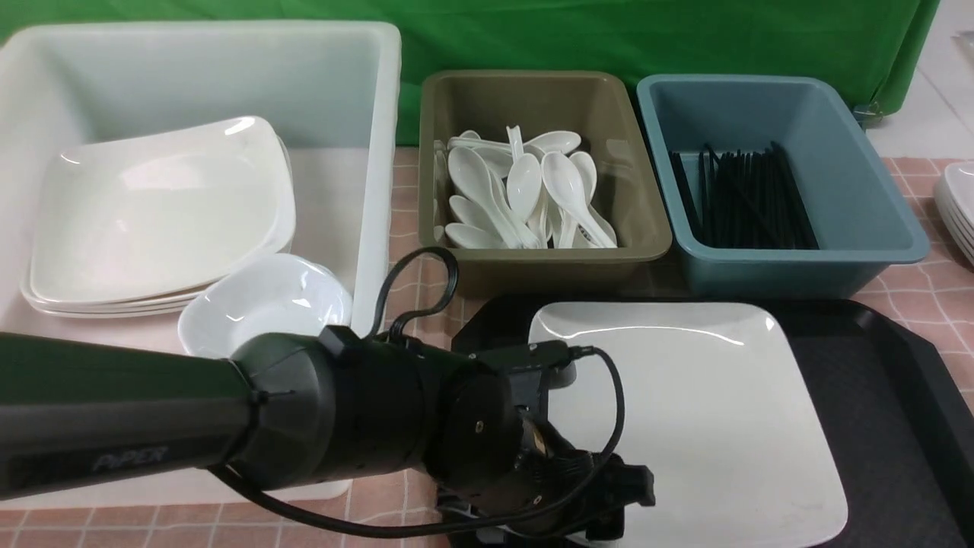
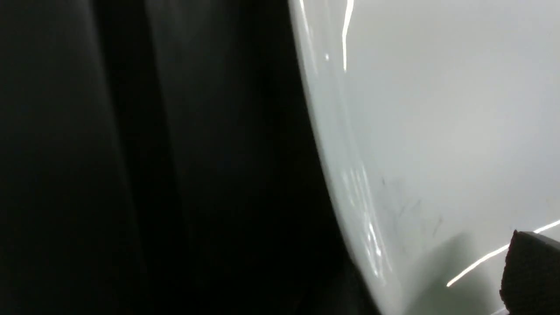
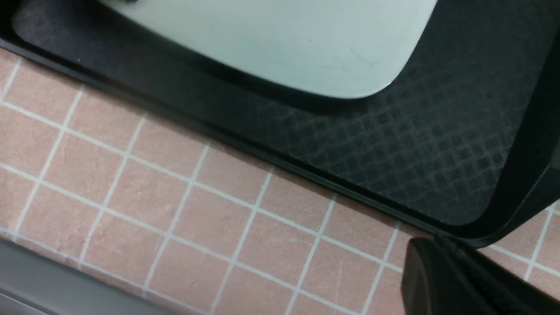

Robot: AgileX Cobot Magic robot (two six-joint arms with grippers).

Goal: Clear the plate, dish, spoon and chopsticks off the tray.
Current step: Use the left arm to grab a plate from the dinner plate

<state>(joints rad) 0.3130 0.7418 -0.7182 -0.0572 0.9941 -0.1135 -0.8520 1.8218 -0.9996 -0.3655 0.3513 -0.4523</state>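
You see one tray (image 1: 875,365), one plate (image 1: 685,403) on it, one white tub (image 1: 228,68), one olive tub (image 1: 525,99), one blue tub (image 1: 730,106), several small dishes (image 1: 266,304), roughly a dozen spoons (image 1: 525,190), and chopsticks (image 1: 746,202) too bunched to count.

We've got a pink tiled tabletop (image 1: 928,289) here, with a white tub (image 1: 380,152), olive tub (image 1: 533,266), blue tub (image 1: 799,278) and black tray (image 1: 875,396) sitting right on it.

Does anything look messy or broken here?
Nothing looks broken or spilled. The spoons lie in a jumble in the olive tub, and one of the chopsticks in the blue tub slants across the others.
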